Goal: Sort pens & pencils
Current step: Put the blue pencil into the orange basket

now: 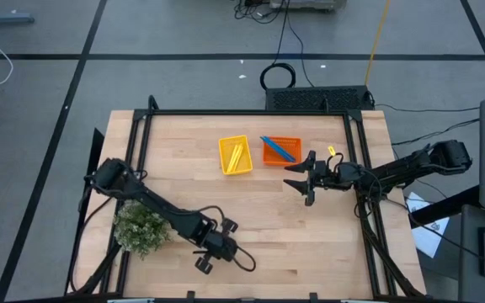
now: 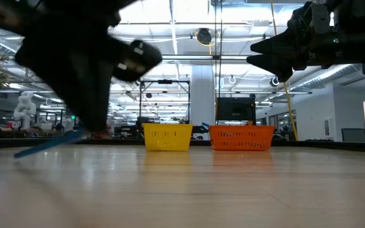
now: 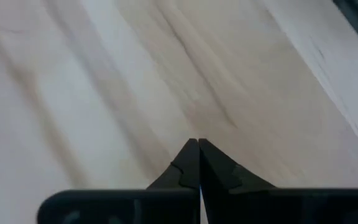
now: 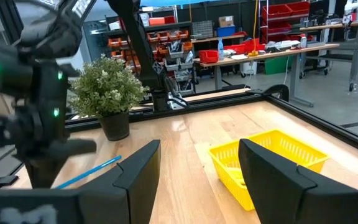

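Left fingers (image 3: 199,163) together, seemingly on pen (image 2: 46,143).

The wooden table (image 1: 268,227) is a pale butcher-block top framed by a dark rail. Near its far edge stand two small baskets side by side, just apart: a yellow basket (image 1: 235,156) with yellow pencils (image 1: 236,155) inside, and an orange basket (image 1: 281,151) with two blue pens (image 1: 278,149) lying across it. A small potted plant (image 1: 141,227) stands near the left edge. Another blue pen (image 2: 46,145) slants just above the tabletop near the front.
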You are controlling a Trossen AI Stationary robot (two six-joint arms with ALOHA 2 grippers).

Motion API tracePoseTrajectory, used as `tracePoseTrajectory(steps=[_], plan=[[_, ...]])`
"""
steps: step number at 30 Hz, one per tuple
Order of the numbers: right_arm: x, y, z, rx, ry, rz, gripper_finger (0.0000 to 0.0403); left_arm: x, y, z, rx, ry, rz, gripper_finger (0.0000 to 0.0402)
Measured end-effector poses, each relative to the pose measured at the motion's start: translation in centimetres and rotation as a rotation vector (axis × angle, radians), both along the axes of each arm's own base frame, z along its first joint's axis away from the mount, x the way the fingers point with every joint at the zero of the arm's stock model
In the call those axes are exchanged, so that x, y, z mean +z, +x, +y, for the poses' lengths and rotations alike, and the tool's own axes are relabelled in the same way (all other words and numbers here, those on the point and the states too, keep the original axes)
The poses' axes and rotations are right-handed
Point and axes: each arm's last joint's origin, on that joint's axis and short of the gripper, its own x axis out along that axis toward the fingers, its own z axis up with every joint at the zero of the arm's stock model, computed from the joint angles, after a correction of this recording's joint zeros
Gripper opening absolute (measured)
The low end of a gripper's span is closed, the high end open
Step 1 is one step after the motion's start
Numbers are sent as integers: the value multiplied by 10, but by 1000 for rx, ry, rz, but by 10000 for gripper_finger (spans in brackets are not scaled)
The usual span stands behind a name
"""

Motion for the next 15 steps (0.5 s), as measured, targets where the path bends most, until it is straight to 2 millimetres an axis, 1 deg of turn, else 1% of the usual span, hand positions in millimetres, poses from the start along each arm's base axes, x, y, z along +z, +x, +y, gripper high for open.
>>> tracePoseTrajectory(steps=[3, 5, 10, 15], plan=[[0, 0, 0, 0, 0, 1, 206, 18, 2, 10, 7, 12, -66, 1], [0, 0, 0, 0, 0, 1, 206, 34, 3, 20, 16, 25, -130, 1], [0, 0, 0, 0, 0, 1, 206, 86, 1, 52, 80, 72, -332, 0], [0, 0, 0, 0, 0, 2, 206, 139, -10, 82, 178, 71, -553, 0]])
